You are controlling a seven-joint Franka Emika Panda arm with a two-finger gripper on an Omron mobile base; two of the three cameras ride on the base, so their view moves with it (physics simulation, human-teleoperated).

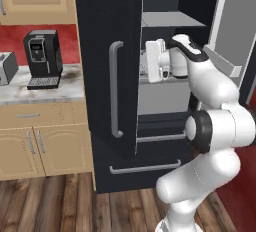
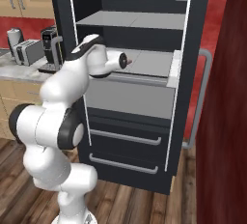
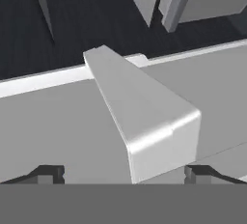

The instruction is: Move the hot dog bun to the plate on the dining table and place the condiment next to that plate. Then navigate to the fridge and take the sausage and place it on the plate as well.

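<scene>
The black fridge [image 1: 107, 76] [image 2: 135, 107] stands right in front of me with a door swung open. My arm reaches into it at the height of a pale grey shelf [image 2: 152, 63]. The gripper [image 2: 123, 60] hovers in front of that shelf, and its white hand [image 1: 155, 60] shows beside the left door's edge. In the hand view the gripper [image 3: 125, 174] is open, its dark fingertips [image 3: 48, 174] far apart and nothing between them, over a grey ridge [image 3: 144, 117]. A small reddish-brown tip shows on the shelf behind the wrist; I cannot tell whether it is the sausage.
The open door [image 1: 232, 31] with grey bins hangs to the right, its long handle [image 2: 205, 97] sticking out. Fridge drawers [image 2: 128, 143] lie below the shelf. A coffee machine [image 1: 44, 58] and toaster [image 1: 6, 68] stand on the wall counter [image 1: 30, 93] at left.
</scene>
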